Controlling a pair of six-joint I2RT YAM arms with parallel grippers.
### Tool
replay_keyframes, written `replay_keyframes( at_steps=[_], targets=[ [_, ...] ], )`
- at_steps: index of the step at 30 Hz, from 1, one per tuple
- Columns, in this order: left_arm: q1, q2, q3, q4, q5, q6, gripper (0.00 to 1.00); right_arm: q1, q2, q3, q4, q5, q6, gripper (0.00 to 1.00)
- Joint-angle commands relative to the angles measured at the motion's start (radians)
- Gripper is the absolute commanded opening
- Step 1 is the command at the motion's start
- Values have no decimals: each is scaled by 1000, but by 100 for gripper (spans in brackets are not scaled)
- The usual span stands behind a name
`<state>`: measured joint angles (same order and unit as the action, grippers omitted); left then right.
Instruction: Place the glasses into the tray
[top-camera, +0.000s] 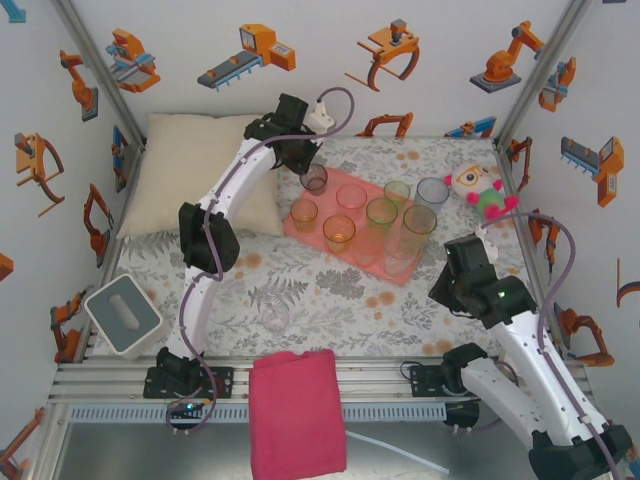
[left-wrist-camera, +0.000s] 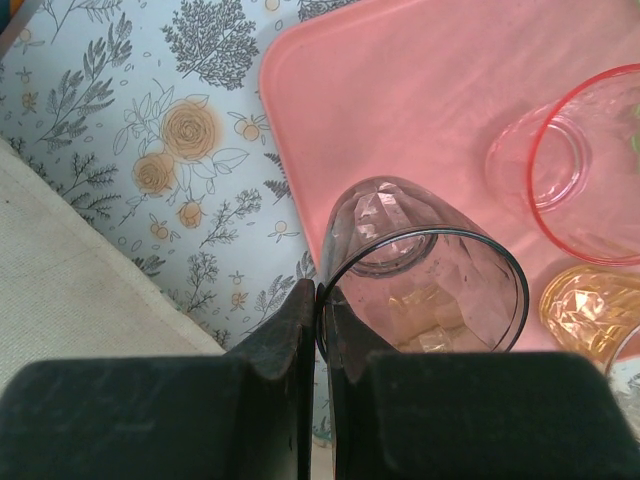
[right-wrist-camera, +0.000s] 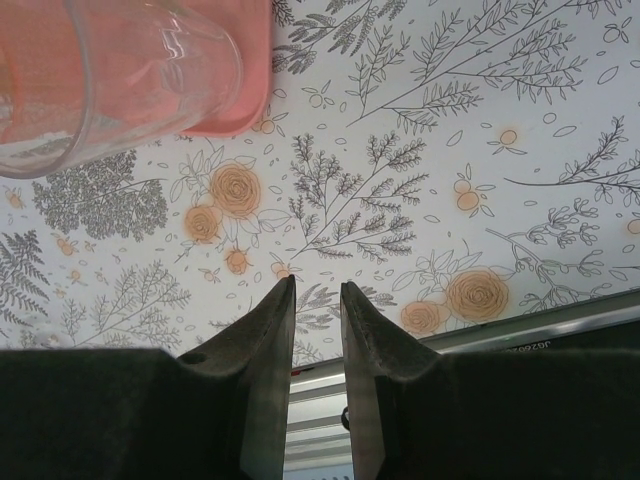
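Observation:
The salmon-pink tray (top-camera: 322, 232) lies at the middle back of the table with several glasses on it, among them a pink one (top-camera: 351, 196) and an orange one (top-camera: 339, 232). My left gripper (top-camera: 305, 166) is shut on the rim of a smoky grey glass (top-camera: 314, 179) at the tray's far left corner. In the left wrist view the left gripper (left-wrist-camera: 322, 290) pinches that smoky glass (left-wrist-camera: 420, 270), one finger inside and one outside, over the tray (left-wrist-camera: 400, 90). One clear glass (top-camera: 275, 317) stands alone on the cloth nearer me. My right gripper (top-camera: 446, 285) (right-wrist-camera: 318, 285) hangs open over the floral cloth, right of the tray's near corner (right-wrist-camera: 235, 120).
A cream pillow (top-camera: 200, 175) lies left of the tray. A plush toy (top-camera: 480, 188) and a blue-grey glass (top-camera: 432, 192) sit at the tray's far right. A magenta folded cloth (top-camera: 297, 410) hangs over the near edge, and a white-grey box (top-camera: 122, 315) stands at the near left.

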<state>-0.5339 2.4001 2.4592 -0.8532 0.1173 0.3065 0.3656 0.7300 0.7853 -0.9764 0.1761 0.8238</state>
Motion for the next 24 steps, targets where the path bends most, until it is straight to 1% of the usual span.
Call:
replay_keyframes(
  at_steps=[1,16,24],
  targets=[
    [4,23,20,-10,24,-2,13,8,-2,-12,11,10,18,28],
    [4,89,41,6,24,-8,14,7,-1,-15,7,8,20,28],
    [4,106,47,11,30,-12,17,8,1,-15,7,8,20,28]
  ],
)
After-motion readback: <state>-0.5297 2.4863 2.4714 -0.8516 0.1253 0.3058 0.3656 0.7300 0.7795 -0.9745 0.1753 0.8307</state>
